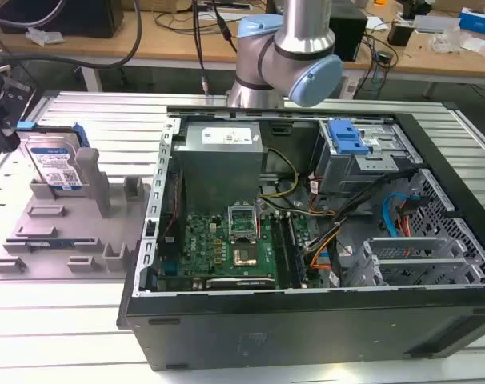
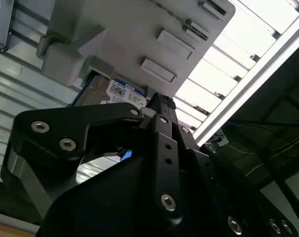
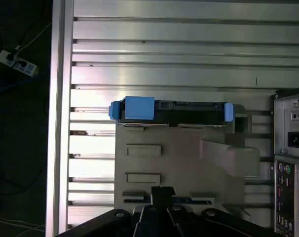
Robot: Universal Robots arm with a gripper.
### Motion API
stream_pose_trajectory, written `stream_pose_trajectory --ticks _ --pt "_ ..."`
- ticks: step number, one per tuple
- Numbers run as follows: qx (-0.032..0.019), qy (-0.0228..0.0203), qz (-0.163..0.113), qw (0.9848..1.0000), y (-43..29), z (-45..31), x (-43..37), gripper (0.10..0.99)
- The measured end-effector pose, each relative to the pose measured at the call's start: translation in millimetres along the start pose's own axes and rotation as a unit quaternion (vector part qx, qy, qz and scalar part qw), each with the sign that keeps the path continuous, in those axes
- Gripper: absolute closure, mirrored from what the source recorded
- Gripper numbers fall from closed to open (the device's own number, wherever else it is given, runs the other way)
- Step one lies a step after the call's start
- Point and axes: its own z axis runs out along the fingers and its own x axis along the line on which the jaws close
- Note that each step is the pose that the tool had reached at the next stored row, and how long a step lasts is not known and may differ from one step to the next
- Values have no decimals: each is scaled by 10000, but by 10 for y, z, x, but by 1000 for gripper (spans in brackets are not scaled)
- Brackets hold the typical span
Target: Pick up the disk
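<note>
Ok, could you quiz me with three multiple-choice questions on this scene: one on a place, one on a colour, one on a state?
1. Where is the disk?
A. on the grey holder beside the open computer case
B. inside the case
C. on the wooden bench

2. What colour are the disk's side rails?
A. red
B. blue
C. yellow

3. How does the disk sit?
A. lying flat
B. hanging in the air
C. standing on edge

Answers:
1 A: the exterior view shows it on the holder, at that view's left of the case.
2 B: the rails show blue in the first wrist view.
3 C: its label faces sideways.
</note>
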Motion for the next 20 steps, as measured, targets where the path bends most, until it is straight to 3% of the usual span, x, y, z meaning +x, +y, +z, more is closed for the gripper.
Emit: stream_pose_trajectory --ticks 12,15,19,20 --pt "1 1 -19 10000 0 0 0 980" --pt "0 10 -274 9996 0 0 0 980" --pt "1 32 -818 9966 0 1 0 980" --pt "0 42 -1067 9943 0 1 0 980"
